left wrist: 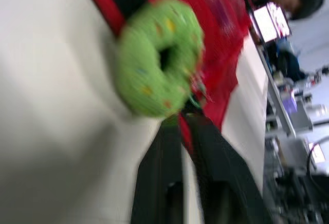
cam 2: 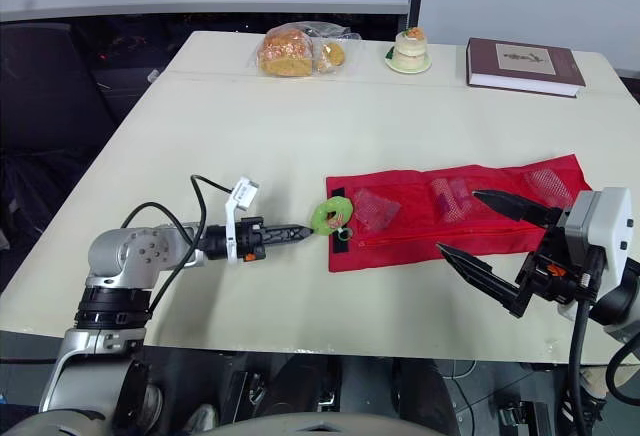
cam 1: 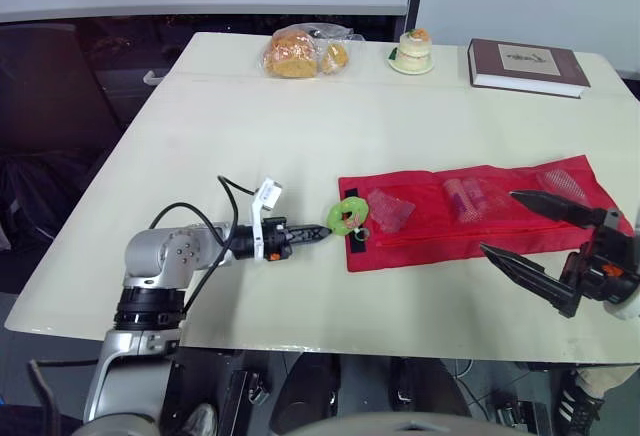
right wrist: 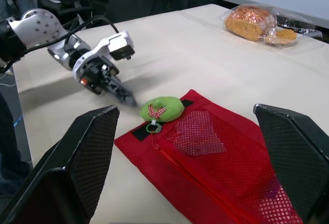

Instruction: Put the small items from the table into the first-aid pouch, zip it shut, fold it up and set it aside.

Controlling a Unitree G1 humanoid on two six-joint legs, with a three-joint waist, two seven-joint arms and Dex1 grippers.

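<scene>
First-aid pouch (cam 1: 440, 244) flat, mesh contents (cam 1: 465, 198) indistinct, left claw (cam 1: 322, 235) together at green ring (cam 1: 347, 216), grip blurred, right claw (cam 1: 497, 221) spread.

Table (cam 1: 250, 136), red pouch (cam 1: 430, 238), bread (cam 1: 292, 53), cake (cam 1: 413, 51), book (cam 1: 526, 66)

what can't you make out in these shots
- Whether the left claw grips the green ring: the ring covers the contact, left wrist view.
- Which items fill the mesh pockets of the red pouch: mesh veils them, eye views.
- Lettering on the book: too small, eye views.
</scene>
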